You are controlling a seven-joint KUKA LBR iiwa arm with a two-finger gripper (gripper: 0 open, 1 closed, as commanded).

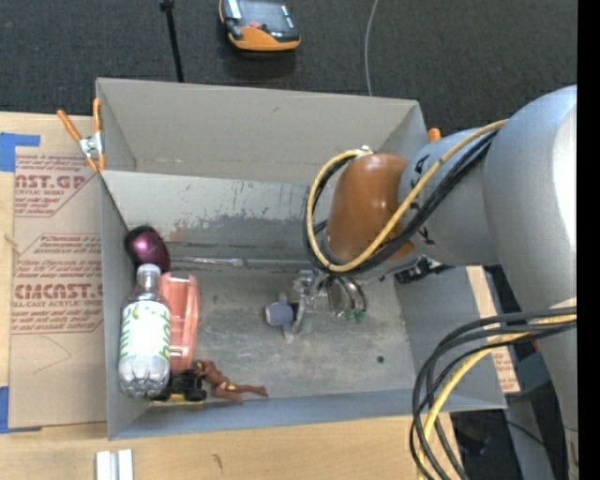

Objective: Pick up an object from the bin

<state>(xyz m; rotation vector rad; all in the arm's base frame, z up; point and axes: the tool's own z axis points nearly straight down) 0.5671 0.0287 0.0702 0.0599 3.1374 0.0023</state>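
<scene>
The claw hangs low over the middle of the grey metal bin, under the arm's orange cover and its looped yellow and black cables. Whether the claw is open or closed cannot be told. Just beside its tip, on the left, lies 1 small grey-blue lump on the bin floor; whether the claw touches it is not clear.

The other things are well apart from it, gathered along the bin's left wall. A clear plastic bottle with a white cap and a green-patterned label lies lengthwise there, with a dark purple ball at its cap end. A salmon-pink object lies against the bottle's right side. At the bottle's base sit a small black and yellow thing and a brown figure.

The bin floor is bare, scuffed metal, and its back wall is scratched. Beyond the bin, 1 orange and black device rests on a dark floor.
</scene>
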